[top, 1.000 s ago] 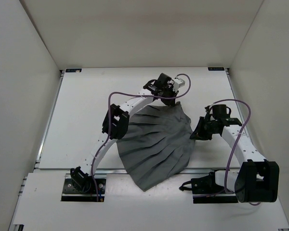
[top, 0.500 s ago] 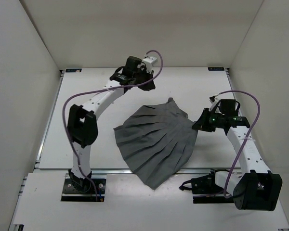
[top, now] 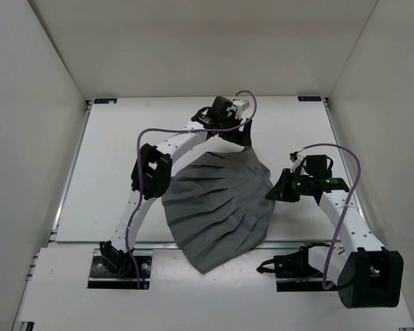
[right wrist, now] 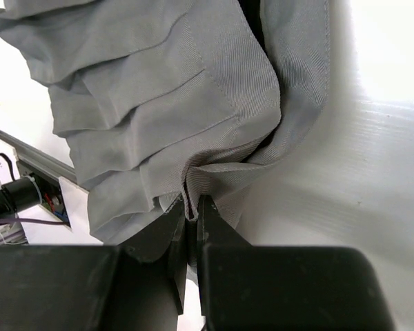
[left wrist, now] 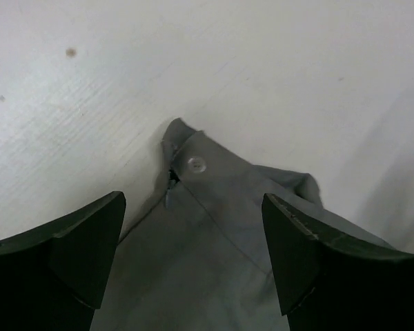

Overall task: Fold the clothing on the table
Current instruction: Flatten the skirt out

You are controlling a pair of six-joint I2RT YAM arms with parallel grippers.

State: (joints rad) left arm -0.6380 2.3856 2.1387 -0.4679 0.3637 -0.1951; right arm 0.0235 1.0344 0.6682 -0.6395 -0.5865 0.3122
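The step in hand looks like a 2-handed fold. The left gripper (left wrist: 192, 207), jaws spread wide, should drop straight down so that 1 finger lands on each side of the waistband corner (left wrist: 183, 141), close deep enough to catch every layer by the button (left wrist: 196, 163), and lift only then, moving in step with the right. The clothing (top: 221, 207) lies mid-table (top: 110, 172), its near part reaching past the near edge. Its far corner sits just below and between the left jaws, untouched. The right gripper (right wrist: 192, 207) has its jaws pressed together, pinching a bunched fold of the right edge.
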